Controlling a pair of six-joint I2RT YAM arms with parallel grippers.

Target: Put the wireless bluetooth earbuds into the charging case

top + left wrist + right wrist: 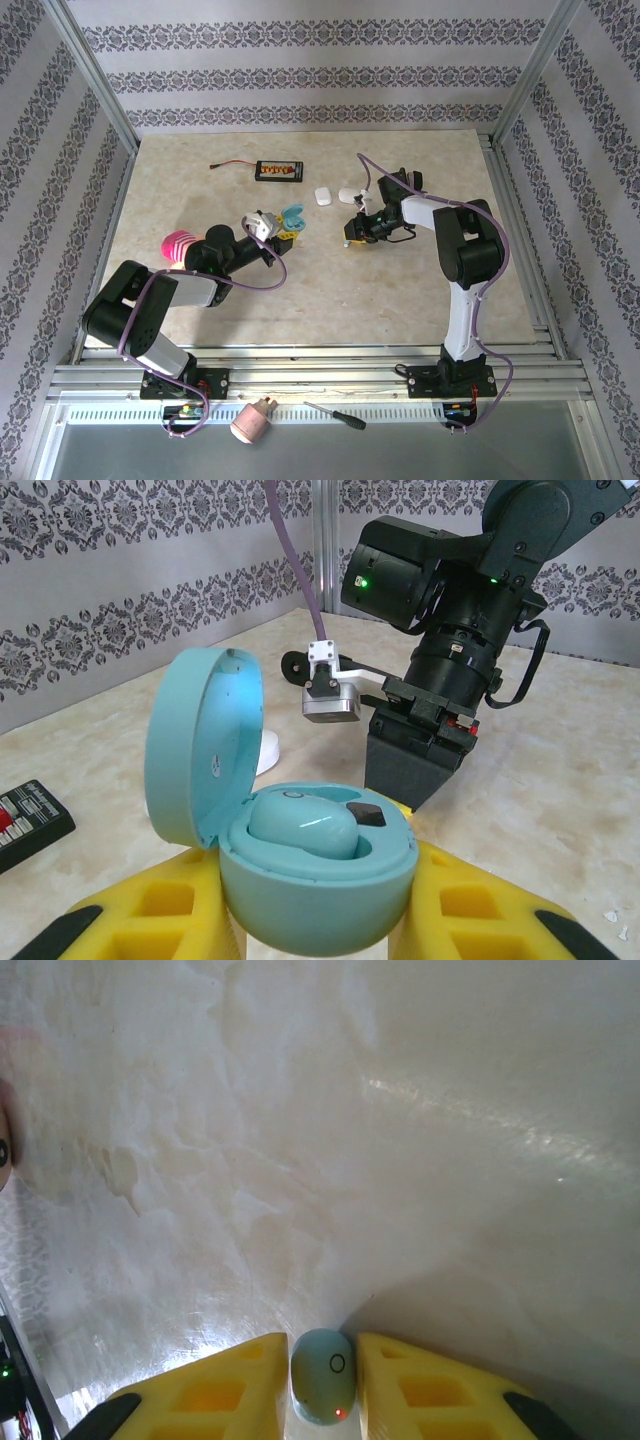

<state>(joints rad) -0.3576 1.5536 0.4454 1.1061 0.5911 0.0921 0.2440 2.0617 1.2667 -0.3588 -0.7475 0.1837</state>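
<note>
I've got the right end effector (322, 1352) clamped on a pale blue earbud (322, 1382), its long axis running out along the fingers. The left end effector (266, 228) is clamped on the open charging case (320, 895), lid tipped back. A seated earbud (300, 825) fills one well. The empty socket (366, 813) faces the right arm, just beyond that rim, so I reckon it's a short reach left and up.

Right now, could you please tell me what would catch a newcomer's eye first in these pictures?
Near the centre of the table, the open pale blue charging case, clamped in the left hand, has one earbud seated inside. Facing it, the right hand pinches a second pale blue earbud.
</note>
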